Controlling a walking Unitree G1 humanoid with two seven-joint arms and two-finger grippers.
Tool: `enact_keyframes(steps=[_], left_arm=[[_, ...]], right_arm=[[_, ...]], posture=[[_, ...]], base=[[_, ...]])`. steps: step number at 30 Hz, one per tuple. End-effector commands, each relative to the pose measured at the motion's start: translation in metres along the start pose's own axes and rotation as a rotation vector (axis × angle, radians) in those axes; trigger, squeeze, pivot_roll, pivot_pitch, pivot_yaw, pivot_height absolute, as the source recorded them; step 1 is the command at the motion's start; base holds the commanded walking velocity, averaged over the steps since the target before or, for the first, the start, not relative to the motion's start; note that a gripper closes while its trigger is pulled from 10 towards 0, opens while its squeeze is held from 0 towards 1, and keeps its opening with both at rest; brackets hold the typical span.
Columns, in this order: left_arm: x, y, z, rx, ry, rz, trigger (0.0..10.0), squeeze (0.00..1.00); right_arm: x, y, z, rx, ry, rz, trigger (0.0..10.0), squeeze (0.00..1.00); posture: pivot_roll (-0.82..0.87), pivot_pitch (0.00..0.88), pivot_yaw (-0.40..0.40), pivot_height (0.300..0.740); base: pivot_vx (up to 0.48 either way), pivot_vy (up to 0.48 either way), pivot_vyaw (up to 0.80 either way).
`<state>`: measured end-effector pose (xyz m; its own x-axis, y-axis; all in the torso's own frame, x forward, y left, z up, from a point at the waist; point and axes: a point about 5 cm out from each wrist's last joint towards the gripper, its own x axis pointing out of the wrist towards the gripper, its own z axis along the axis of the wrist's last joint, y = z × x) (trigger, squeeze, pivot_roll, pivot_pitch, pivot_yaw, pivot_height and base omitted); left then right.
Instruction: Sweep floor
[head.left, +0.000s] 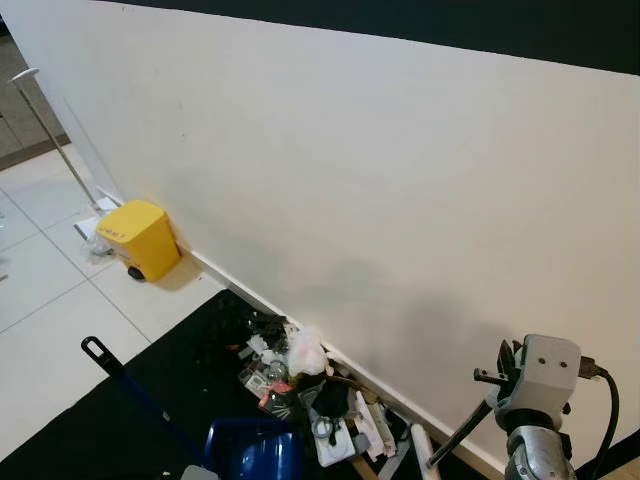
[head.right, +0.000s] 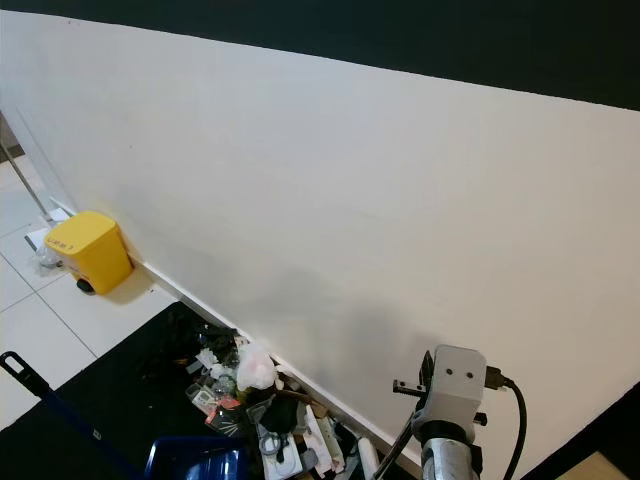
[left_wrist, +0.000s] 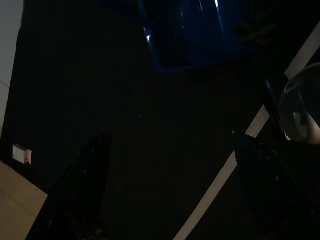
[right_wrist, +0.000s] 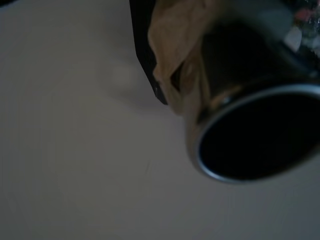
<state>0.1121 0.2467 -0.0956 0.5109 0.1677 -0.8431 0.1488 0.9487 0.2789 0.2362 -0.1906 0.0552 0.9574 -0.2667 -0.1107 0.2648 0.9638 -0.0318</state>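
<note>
A heap of mixed litter, crumpled white plastic, wrappers and dark scraps, lies banked against the white wall on a black mat, apparently gathered for collection. A glossy blue dustpan with a long handle sits just beside the heap, mouth toward it. The left tool hangs above the mat, fingers spread wide and empty. The right tool faces the wall, a metal tube at its fingers; its grip cannot be told. A yellow plastic bin stands well apart.
</note>
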Motion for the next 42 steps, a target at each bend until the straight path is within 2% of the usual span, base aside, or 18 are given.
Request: enact_keyframes(steps=[1, 2, 7, 9, 10, 12, 13, 16, 19, 21, 23, 24, 25, 27, 28, 30, 35, 42], left_arm=[[-0.004, 0.016, -0.012, -0.028, 0.03, 0.043, 10.0, 0.0], [-0.004, 0.016, -0.012, -0.028, 0.03, 0.043, 10.0, 0.0], [-0.011, 0.044, -0.022, -0.135, 0.028, 0.128, 10.0, 0.0], [-0.012, 0.048, -0.023, -0.147, 0.023, 0.139, 10.0, 0.0], [-0.015, 0.058, -0.025, -0.173, 0.005, 0.172, 10.0, 0.0], [-0.016, 0.061, -0.025, -0.178, 0.001, 0.179, 10.0, 0.0], [-0.019, 0.076, -0.023, -0.224, -0.028, 0.228, 10.0, 0.0], [-0.021, 0.092, -0.017, -0.263, -0.064, 0.285, 10.0, 0.0], [-0.023, 0.111, 0.0, -0.318, -0.153, 0.334, 10.0, 0.0], [-0.023, 0.116, 0.007, -0.332, -0.183, 0.346, 10.0, 0.0], [-0.023, 0.13, 0.03, -0.355, -0.28, 0.363, 10.0, 0.0], [-0.025, 0.141, 0.056, -0.371, -0.383, 0.364, 10.0, 0.0], [-0.025, 0.141, 0.056, -0.371, -0.383, 0.364, 10.0, 0.0], [-0.03, 0.149, 0.09, -0.385, -0.519, 0.339, 10.0, 0.0], [-0.03, 0.149, 0.09, -0.385, -0.519, 0.339, 10.0, 0.0], [-0.036, 0.155, 0.117, -0.392, -0.615, 0.31, 10.0, 0.0], [-0.04, 0.159, 0.139, -0.421, -0.686, 0.277, 10.0, 0.0], [-0.049, 0.171, 0.149, -0.455, -0.718, 0.292, 10.0, 0.0]], right_arm=[[0.002, 0.004, -0.002, -0.023, -0.008, 0.007, 10.0, 0.0], [0.002, 0.004, -0.002, -0.023, -0.008, 0.007, 10.0, 0.0], [0.013, 0.017, 0.002, -0.031, -0.025, 0.039, 10.0, 0.0], [0.015, 0.019, 0.003, -0.028, -0.028, 0.046, 10.0, 0.0], [0.019, 0.023, 0.005, -0.024, -0.039, 0.06, 10.0, 0.0], [0.02, 0.024, 0.006, -0.024, -0.041, 0.062, 10.0, 0.0], [0.025, 0.025, 0.009, -0.017, -0.052, 0.063, 10.0, 0.0], [0.029, 0.024, 0.014, -0.011, -0.068, 0.058, 10.0, 0.0], [0.036, 0.021, 0.024, -0.006, -0.103, 0.049, 10.0, 0.0], [0.037, 0.02, 0.027, -0.005, -0.113, 0.046, 10.0, 0.0], [0.042, 0.018, 0.035, -0.005, -0.142, 0.038, 10.0, 0.0], [0.046, 0.016, 0.042, -0.002, -0.165, 0.029, 10.0, 0.0], [0.046, 0.016, 0.042, -0.002, -0.165, 0.029, 10.0, 0.0], [0.05, 0.015, 0.05, 0.006, -0.188, 0.021, 10.0, 0.0], [0.05, 0.015, 0.05, 0.006, -0.188, 0.021, 10.0, 0.0], [0.052, 0.017, 0.055, 0.009, -0.2, 0.023, 10.0, 0.0], [0.052, 0.017, 0.057, 0.01, -0.207, 0.027, 10.0, 0.0], [0.05, 0.013, 0.055, 0.016, -0.203, 0.016, 10.0, 0.0]], posture=[[-0.04, 0.048, 0.038, 0.74], [-0.04, 0.048, 0.038, 0.74], [-0.01, 0.066, 0.032, 0.74], [-0.01, 0.066, 0.032, 0.74], [0.0, 0.071, 0.03, 0.74], [0.0, 0.071, 0.03, 0.74], [0.01, 0.078, 0.028, 0.74], [0.01, 0.086, 0.026, 0.74], [0.02, 0.11, 0.023, 0.74], [0.02, 0.11, 0.023, 0.74], [0.02, 0.115, 0.021, 0.74], [0.02, 0.126, 0.017, 0.74], [0.02, 0.126, 0.017, 0.74], [0.02, 0.131, 0.016, 0.74], [0.02, 0.131, 0.016, 0.74], [0.01, 0.14, 0.012, 0.74], [0.0, 0.149, 0.011, 0.74], [0.0, 0.152, 0.024, 0.74]], base=[[0.0, 0.0, 0.0], [0.0, 0.0, 0.0], [0.0, 0.0, 0.0], [0.0, 0.0, 0.0], [0.0, 0.0, 0.0], [0.0, 0.0, 0.0], [0.0, 0.0, 0.0], [0.0, 0.0, 0.0], [0.0, 0.0, 0.0], [0.0, 0.0, 0.0], [0.0, 0.0, 0.0], [0.0, 0.0, 0.0], [0.0, 0.0, 0.0], [0.0, 0.0, 0.0], [0.0, 0.0, 0.0], [0.0, 0.0, 0.0], [0.0, 0.0, 0.0], [0.0, 0.0, 0.0]])
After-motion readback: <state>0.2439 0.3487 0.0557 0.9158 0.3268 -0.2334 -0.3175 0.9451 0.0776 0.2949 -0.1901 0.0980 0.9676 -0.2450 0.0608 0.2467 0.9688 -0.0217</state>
